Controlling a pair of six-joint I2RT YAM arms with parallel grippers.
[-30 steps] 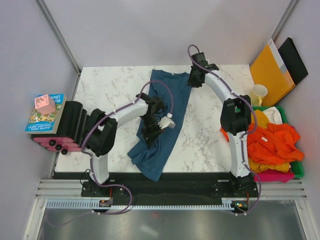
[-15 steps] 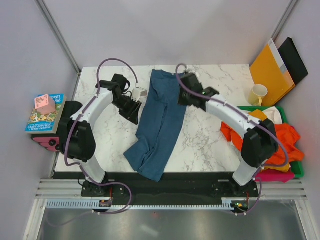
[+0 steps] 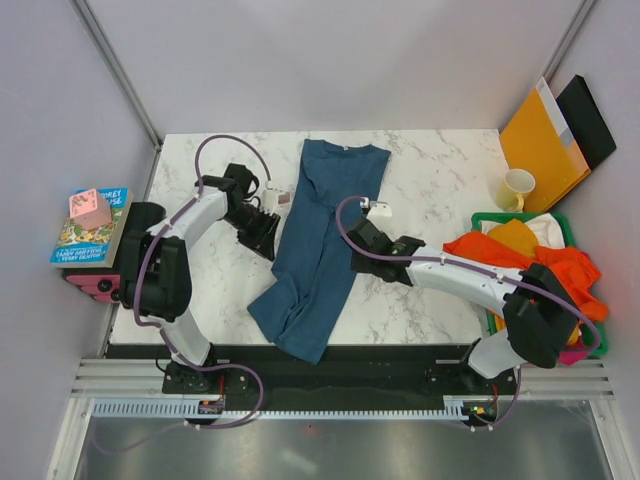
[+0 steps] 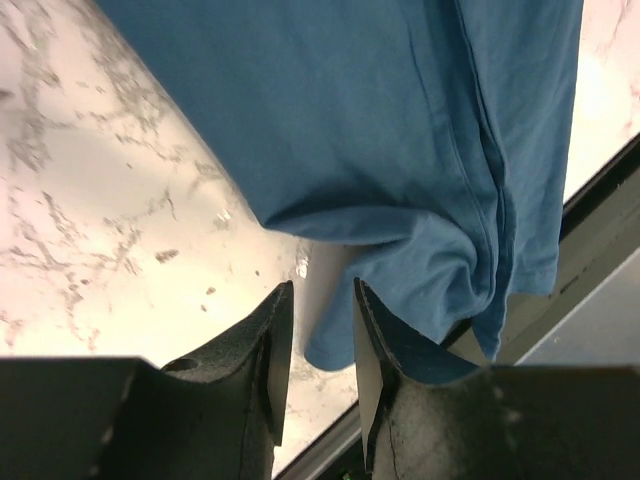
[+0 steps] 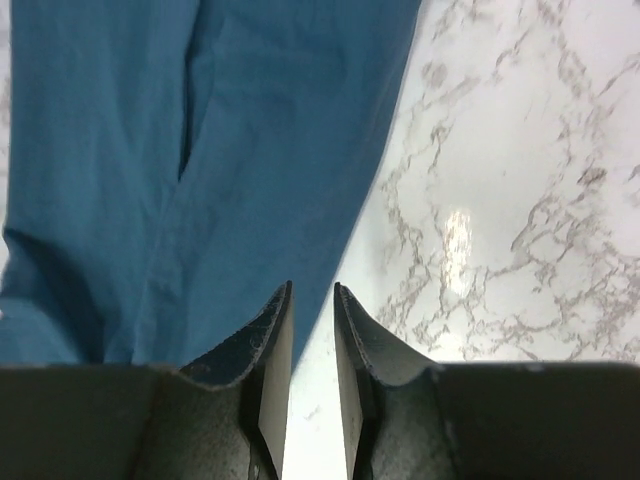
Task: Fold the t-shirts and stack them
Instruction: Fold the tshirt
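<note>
We take the dark teal-blue t-shirt (image 3: pixel 325 250) as our marker. It lies on the marble table (image 3: pixel 430 170) as a long narrow strip folded lengthwise, with its collar end toward the far edge and its rumpled lower end slanting left and reaching over the near edge. The left gripper (image 3: pixel 268 238) sits just beside the tee's left edge, about midway along its length. In its wrist view we see its fingers (image 4: pixel 262 345) standing a little apart with nothing between them, only bare marble and the bunched blue hem beyond the tips. The right gripper (image 3: pixel 358 245) is at the tee's right edge, roughly opposite. Its jaws likewise show a narrow gap that pinches no cloth, the tips lying over the line where blue cloth meets marble. Whether either gripper touches the cloth we cannot tell. Well to the right of the tee, a green bin (image 3: pixel 488 217) holds an orange t-shirt (image 3: pixel 545 265) spilling over its top, a yellow t-shirt (image 3: pixel 515 235) behind that, and a sliver of a pink t-shirt (image 3: pixel 572 355) at the near corner. Farther right of the tee's collar end are a pale mug (image 3: pixel 518 187), an orange envelope (image 3: pixel 540 140) and a black folder (image 3: pixel 590 120). Far to the tee's left, a book (image 3: pixel 88 228) carries a pink block (image 3: pixel 90 208).
</note>
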